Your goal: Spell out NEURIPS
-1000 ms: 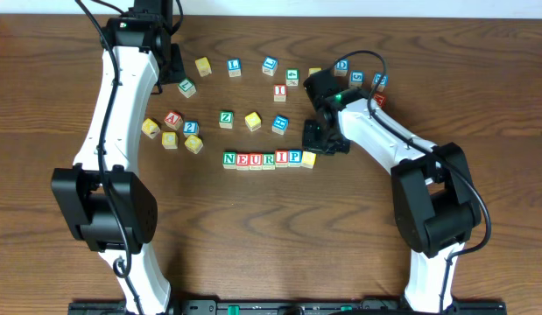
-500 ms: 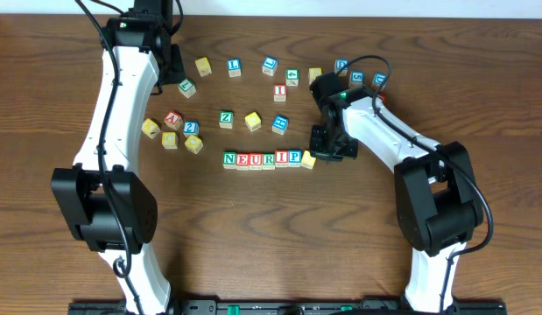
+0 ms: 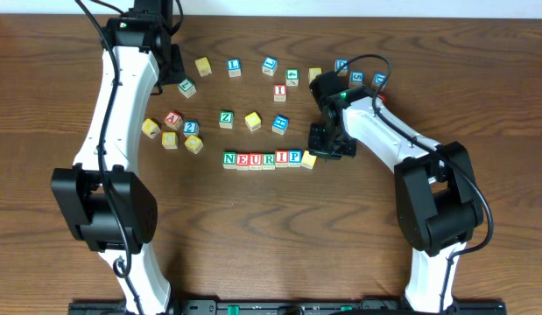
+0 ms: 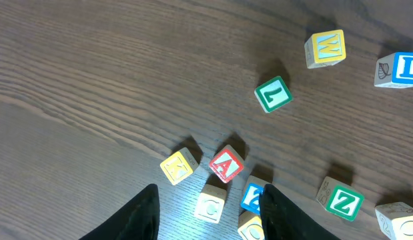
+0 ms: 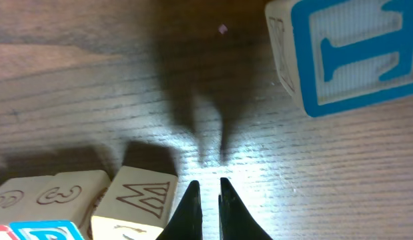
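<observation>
Six cubes lie in a row reading N [image 3: 228,159], E [image 3: 242,160], U [image 3: 256,160], R [image 3: 269,160], I [image 3: 282,158], P [image 3: 294,157]. A yellow-faced cube [image 3: 308,160] touches the P end, slightly askew. My right gripper [image 3: 323,150] is shut and empty, low over the table just right of that cube. In the right wrist view its fingertips [image 5: 207,193] stand beside the cube's carved side [image 5: 143,200], with the blue P [image 5: 46,230] at the edge. My left gripper [image 3: 176,68] hangs high at the back left, open [image 4: 209,210] and empty.
Loose cubes lie behind the row: red I [image 3: 280,91], blue [image 3: 280,123], yellow [image 3: 253,121], green Z [image 3: 226,118]. A cluster with red A [image 3: 172,118] sits at left. More cubes line the back [image 3: 269,64] and back right [image 3: 358,77].
My right gripper has shifted a little right and toward the front, beside the yellow-faced cube, and is still moving. The left arm and the cubes have not moved.
</observation>
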